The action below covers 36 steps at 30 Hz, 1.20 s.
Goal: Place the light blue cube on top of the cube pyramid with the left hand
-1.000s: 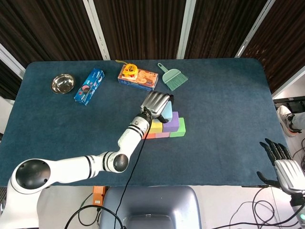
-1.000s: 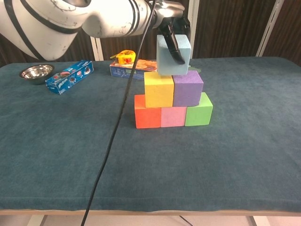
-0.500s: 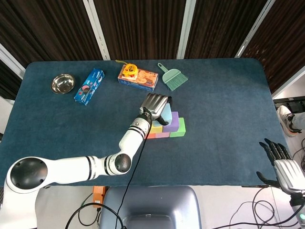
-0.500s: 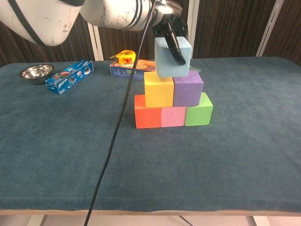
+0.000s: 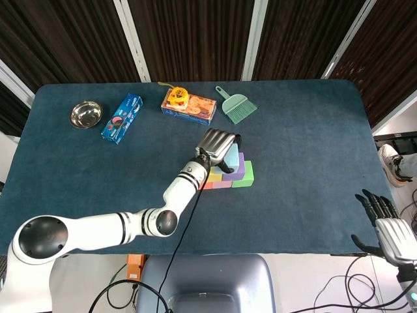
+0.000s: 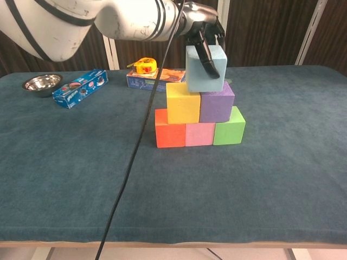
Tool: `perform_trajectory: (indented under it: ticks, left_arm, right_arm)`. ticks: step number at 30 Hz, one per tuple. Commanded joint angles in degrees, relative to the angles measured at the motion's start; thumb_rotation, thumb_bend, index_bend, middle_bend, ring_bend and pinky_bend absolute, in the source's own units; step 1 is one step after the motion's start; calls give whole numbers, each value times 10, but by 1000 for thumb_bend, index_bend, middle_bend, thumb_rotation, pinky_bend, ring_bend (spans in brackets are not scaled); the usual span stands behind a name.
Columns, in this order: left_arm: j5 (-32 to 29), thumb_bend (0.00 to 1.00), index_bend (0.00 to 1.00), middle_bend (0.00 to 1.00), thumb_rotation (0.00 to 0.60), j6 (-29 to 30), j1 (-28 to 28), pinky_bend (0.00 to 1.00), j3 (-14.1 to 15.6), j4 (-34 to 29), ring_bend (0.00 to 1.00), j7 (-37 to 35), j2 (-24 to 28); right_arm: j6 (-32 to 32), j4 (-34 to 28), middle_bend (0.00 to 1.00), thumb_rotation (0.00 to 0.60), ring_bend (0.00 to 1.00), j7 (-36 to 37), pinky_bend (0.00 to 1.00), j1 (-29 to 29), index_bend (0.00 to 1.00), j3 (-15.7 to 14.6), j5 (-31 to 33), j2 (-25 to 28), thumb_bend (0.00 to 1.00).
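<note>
Five cubes form the cube pyramid [image 6: 199, 119] on the table [image 6: 271, 179], with orange, pink and green in the bottom row and yellow and purple above. Over the seam of that upper pair sits the light blue cube [image 6: 204, 69], gripped by the left hand [image 6: 201, 27] with one finger down its front face; the right hand [image 5: 386, 227] hangs off the table's near right corner, fingers spread, holding nothing. Beyond the pyramid lie a blue box [image 6: 80, 88], a steel bowl [image 6: 41, 83] and a tape measure [image 6: 144, 65].

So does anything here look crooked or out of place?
Only the light blue cube. The left hand grips it at the top of the block pyramid, and it sits off-centre, mostly over the purple block rather than across the seam with the yellow block. The rest looks tidy.
</note>
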Motion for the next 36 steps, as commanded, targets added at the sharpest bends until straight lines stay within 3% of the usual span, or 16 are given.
perform_trajectory:
  ticks: [1,36]
  left_arm:
    - [1,369,446,573,600,-7,-1,575,3,5,523,-7,-1]
    - [-2,301,371,563,600,-27,-13,502,33,25,469,-44,4]
  right_arm:
    - [0,1,0,600,0,2,0,-1,0,0,1,0,211]
    - [-2,-2,0,600,0,-2,0,-1,0,1,4,2,211]
